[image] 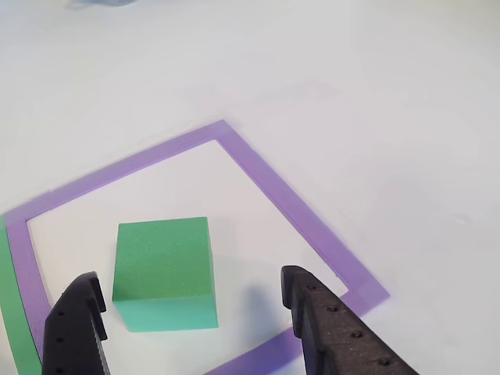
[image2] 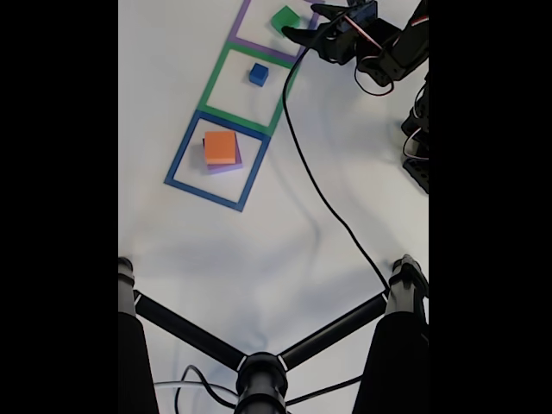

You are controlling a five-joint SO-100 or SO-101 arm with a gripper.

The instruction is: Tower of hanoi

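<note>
We see the four foam blocks spread over three taped squares on the white counter [image2: 345,172]. In the fixed view the orange block [image2: 220,147] sits on top of the purple slab [image2: 226,166] inside the blue tape square [image2: 177,159], the small blue cube [image2: 258,74] sits alone in the green tape square [image2: 211,86], and the green block [image2: 285,17] rests in the purple tape square [image2: 250,47] at the top of that view.

We judge the step in hand to be a move of the green block: the pincer [image: 191,301] is released, its two black fingers [image: 312,301] spread wide with nothing between them. In the other view the block lies on the counter just ahead of the fingertips, nearer the finger on the left of that view and sitting at a slight angle to the jaws.

From this layout we think the puzzle is in its middle stretch, with the two larger pieces stacked and the two smaller ones apart. The next move, as we read it, calls for shifting a little toward the left of that view so the block is centred, lowering until the fingers flank its sides, then closing gently, since foam gives under pressure.

In the fixed view the arm [image2: 392,52] reaches in from the right edge, stretched low over the counter toward the purple tape square, its cable [image2: 319,185] trailing across the counter.
</note>
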